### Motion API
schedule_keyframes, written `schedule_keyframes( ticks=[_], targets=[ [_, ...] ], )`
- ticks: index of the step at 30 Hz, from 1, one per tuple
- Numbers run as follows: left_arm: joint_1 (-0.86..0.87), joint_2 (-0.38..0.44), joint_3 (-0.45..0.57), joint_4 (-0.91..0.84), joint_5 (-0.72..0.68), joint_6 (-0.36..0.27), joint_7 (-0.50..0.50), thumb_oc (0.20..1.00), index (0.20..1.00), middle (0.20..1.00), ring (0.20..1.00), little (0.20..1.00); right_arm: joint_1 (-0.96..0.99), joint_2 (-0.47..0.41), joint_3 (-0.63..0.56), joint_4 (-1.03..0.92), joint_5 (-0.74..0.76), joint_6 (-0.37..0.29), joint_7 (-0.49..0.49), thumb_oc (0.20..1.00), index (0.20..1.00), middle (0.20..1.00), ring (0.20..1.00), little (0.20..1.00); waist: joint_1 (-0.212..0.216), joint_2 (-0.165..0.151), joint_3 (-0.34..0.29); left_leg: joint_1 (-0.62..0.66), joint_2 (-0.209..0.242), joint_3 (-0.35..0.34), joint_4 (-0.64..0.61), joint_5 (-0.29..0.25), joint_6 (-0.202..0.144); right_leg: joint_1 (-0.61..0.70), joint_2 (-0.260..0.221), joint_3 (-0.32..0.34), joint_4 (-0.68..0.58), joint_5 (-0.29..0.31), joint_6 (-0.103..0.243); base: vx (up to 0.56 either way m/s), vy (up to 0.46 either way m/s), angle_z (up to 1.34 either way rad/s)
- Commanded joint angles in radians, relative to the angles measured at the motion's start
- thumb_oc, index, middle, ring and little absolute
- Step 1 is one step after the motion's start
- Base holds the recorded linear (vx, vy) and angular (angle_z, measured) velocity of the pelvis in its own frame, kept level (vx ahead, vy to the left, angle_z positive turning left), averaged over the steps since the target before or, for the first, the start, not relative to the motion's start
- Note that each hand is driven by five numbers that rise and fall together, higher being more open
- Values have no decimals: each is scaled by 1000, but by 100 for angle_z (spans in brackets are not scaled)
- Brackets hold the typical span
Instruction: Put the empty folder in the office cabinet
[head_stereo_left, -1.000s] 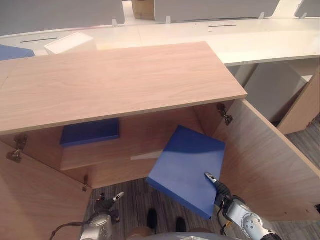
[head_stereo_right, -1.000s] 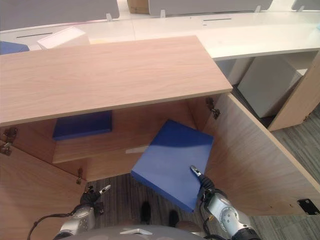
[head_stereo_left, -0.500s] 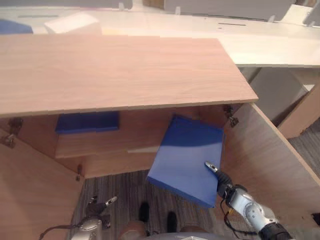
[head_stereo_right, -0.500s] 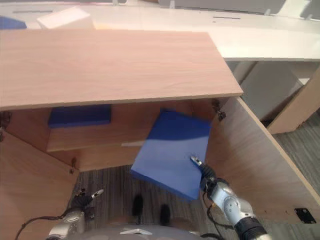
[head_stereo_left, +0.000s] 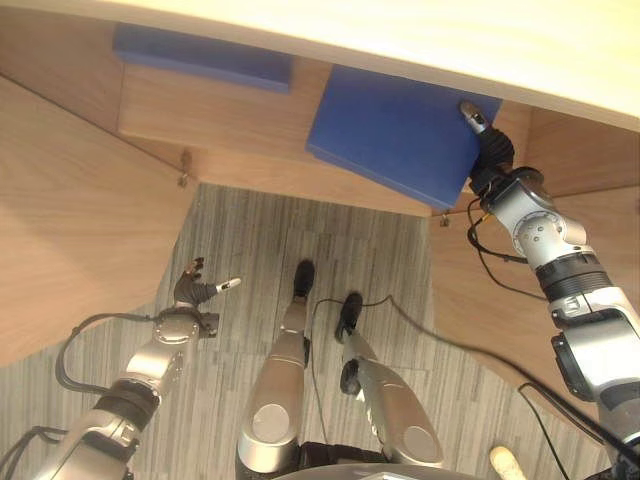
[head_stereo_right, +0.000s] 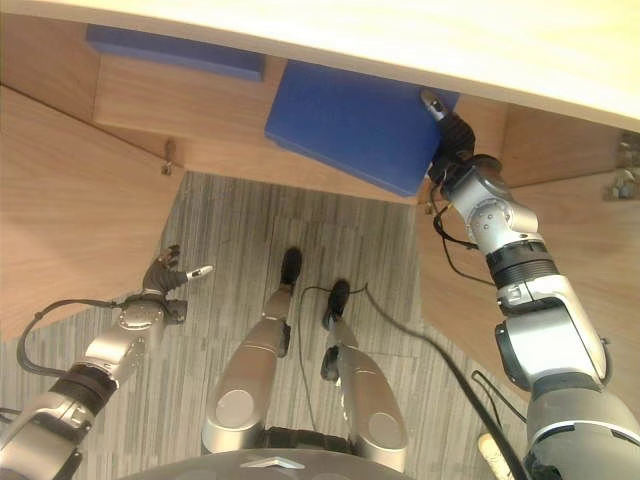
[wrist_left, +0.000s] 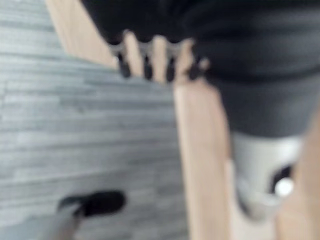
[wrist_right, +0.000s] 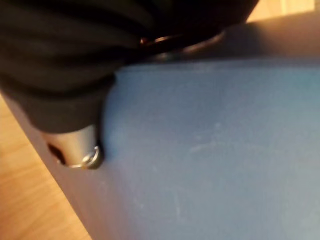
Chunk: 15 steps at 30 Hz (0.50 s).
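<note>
Folder in right hand; two folders in cabinet.

Blue folder, flat and closed (far edge under the top), partway inside wooden cabinet.

Right hand raised with arm extended, left hand low, fingers relaxed

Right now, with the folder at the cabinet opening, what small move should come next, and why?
Probably push the folder a little deeper onto the shelf. The right hand grips its right edge, and the near edge overhangs the shelf front, so letting go now might drop it.
</note>
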Motion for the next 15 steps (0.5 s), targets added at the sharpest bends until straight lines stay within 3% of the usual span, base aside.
schedule_keyframes(
  ticks=[1, 4, 9, 12, 15],
  targets=[
    [74, -9, 34, 2, -24, -16, 4, 1000, 1000, 1000, 1000, 1000, 62, -17, -14, -89, 100, -35, 12, 200, 200, 200, 200, 200, -23, 5, -89, 101, 0, 2, 5, -157, 4, 4, -115, 51, -9, 66, 100, -62, 11, 32],
    [68, -14, 21, -19, -34, -17, 13, 1000, 1000, 1000, 1000, 1000, 43, 7, -22, -77, 136, -46, -40, 200, 200, 200, 200, 200, -22, 27, -67, 88, -6, -5, -2, -147, 0, -10, -121, 40, -9, 66, 99, -53, 38, 9],
    [47, -52, -6, -23, -45, -29, 47, 1000, 1000, 1000, 1000, 1000, 20, 70, -56, -32, 249, -190, -187, 200, 200, 200, 200, 200, -30, 61, -49, 73, -10, -7, -8, -140, -1, -28, -130, 41, -9, 65, 95, -24, 48, -5],
    [32, -83, -30, -18, -55, -43, 69, 1000, 1000, 1000, 1000, 1000, -43, 111, -124, 21, 335, -313, -294, 200, 200, 200, 200, 200, -30, 89, -49, 56, -17, -10, -12, -137, -3, -47, -136, 42, -9, 61, 91, -16, 53, -4],
    [15, -102, -60, -9, -69, -55, 79, 1000, 1000, 1000, 1000, 1000, -135, 112, -168, 118, 351, -363, -368, 200, 200, 200, 200, 200, -21, 112, -49, 44, -24, -20, -12, -136, -6, -57, -142, 35, -9, 56, 88, -6, 52, -9]
  ],
)
